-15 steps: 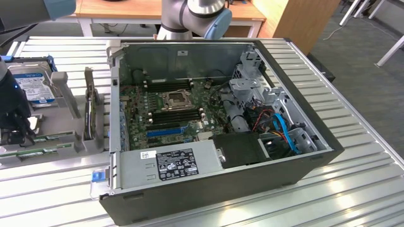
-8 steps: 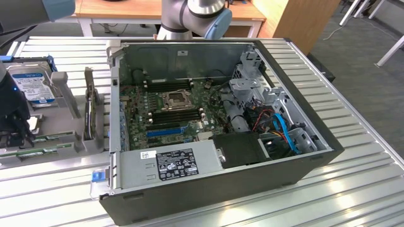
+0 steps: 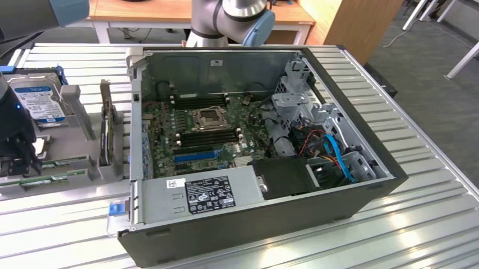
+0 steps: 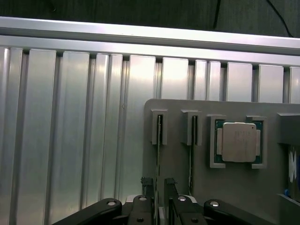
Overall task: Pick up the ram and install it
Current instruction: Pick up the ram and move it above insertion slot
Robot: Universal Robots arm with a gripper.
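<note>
Two rams stand on edge in the slots of a grey holder plate [image 4: 187, 187]. One ram [image 4: 159, 140] runs straight between my fingers, and the second ram [image 4: 191, 140] is in the neighbouring slot. My gripper [image 4: 158, 190] hangs over the first stick, open, with one black finger [image 4: 148, 187] on each side of it and a gap showing. In the exterior view the gripper [image 3: 21, 159] is at the far left, above the green ram sticks [image 3: 45, 165]. The motherboard's black memory slots [image 3: 210, 134] lie inside the open computer case [image 3: 359, 185].
A square silver processor [image 4: 239, 142] sits in a pocket of the same holder. A hard drive [image 3: 39, 101] and an upright expansion card [image 3: 106, 129] stand on the holder in the exterior view's left. The slatted metal table [image 3: 419, 235] carries everything. The arm [image 3: 232, 17] reaches in from the back.
</note>
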